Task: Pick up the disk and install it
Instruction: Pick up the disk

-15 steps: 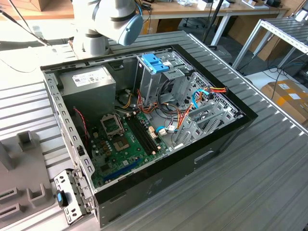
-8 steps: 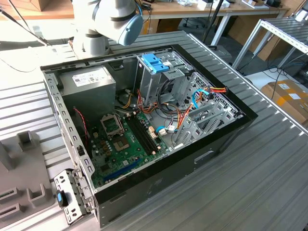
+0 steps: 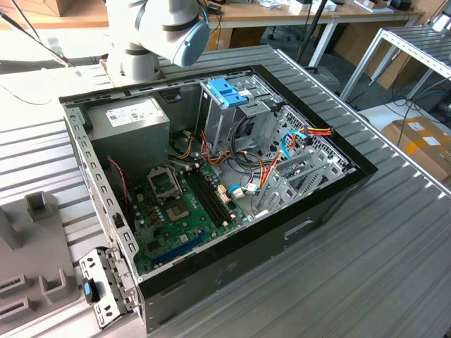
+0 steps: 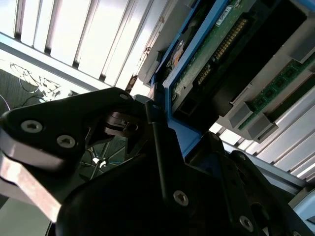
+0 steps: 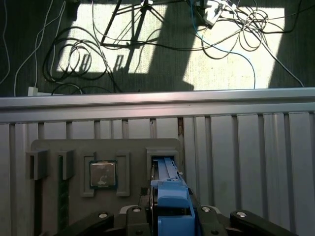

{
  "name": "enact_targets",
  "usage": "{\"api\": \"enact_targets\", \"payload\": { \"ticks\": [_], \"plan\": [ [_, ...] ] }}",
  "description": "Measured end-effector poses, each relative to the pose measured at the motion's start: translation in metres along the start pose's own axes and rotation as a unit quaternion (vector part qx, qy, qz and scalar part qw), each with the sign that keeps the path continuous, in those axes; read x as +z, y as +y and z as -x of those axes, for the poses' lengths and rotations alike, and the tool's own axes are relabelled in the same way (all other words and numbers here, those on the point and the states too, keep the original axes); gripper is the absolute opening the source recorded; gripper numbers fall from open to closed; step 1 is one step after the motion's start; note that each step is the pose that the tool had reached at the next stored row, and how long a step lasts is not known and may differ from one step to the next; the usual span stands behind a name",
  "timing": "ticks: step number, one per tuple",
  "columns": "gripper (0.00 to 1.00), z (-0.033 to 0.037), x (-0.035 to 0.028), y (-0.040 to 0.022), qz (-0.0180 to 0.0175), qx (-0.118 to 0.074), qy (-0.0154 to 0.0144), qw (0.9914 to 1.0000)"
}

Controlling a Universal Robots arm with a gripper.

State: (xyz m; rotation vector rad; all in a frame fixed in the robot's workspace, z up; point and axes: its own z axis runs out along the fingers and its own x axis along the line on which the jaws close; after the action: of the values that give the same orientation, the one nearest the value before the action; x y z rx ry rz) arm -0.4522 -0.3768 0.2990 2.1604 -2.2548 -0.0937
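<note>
i see the gripper with its fingers clamped on the blue-railed disk, which sits at a slot of the grey holder beside a processor chip.

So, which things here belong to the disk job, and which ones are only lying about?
Job: disk, gripper at it, open computer case.
Lying about: processor chip in the grey holder, floor cables, cardboard box.
</note>
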Motion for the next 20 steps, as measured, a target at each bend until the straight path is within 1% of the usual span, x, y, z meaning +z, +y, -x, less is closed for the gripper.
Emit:
{"api": "enact_targets", "payload": {
  "ticks": [9, 20],
  "plan": [
    [0.37, 0.0001, -0.0031, 0.0002, 0.0, 0.0, 0.0, 1.0],
    [0.37, 0.0002, -0.0093, 0.0005, 0.0, 0.0, 0.0, 1.0]
  ]
}}
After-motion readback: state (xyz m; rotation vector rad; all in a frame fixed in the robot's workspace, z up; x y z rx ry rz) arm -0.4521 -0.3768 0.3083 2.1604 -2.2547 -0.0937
